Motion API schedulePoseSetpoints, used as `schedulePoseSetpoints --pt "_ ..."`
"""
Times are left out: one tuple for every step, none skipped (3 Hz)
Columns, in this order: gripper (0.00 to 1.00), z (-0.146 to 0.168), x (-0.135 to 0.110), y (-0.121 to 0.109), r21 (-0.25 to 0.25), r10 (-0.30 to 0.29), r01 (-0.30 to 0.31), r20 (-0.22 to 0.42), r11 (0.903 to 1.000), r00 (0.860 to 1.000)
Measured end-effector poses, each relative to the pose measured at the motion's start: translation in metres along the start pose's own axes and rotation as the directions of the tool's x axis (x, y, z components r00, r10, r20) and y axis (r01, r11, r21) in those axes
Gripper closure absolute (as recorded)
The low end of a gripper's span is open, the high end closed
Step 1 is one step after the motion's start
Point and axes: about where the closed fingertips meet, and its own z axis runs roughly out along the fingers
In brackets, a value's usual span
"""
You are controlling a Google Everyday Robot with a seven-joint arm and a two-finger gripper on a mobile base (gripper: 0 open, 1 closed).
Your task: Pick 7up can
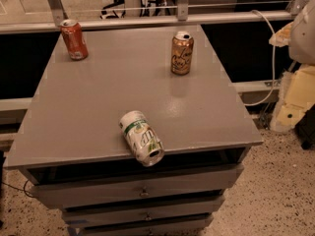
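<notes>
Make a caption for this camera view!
7up can on its side at the grey cabinet's front edge; red can and gold can upright behind; gripper partly in view at right.

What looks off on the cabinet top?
The 7up can lies on its side at the cabinet's front edge; the red-orange can and gold-brown can stand upright. The gripper is partly in view at the right edge.

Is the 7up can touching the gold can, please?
Apart: camera view shows bare tabletop between 7up can and gold can; the gripper is partly seen at the right edge.
</notes>
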Motion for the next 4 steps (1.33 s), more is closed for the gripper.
schedulePoseSetpoints --pt "0.0 0.0 0.0 0.0 0.0 0.0 0.0 0.0 1.0 1.0" --pt "0.0 0.008 -0.036 -0.003 -0.019 -0.002 0.004 0.086 0.9998 0.996" --pt "0.0 0.037 -0.103 -0.005 -0.089 0.037 -0.02 0.19 0.9958 0.981" --pt "0.0 0.072 -0.154 -0.001 -0.18 0.169 -0.13 0.221 0.9749 0.96"
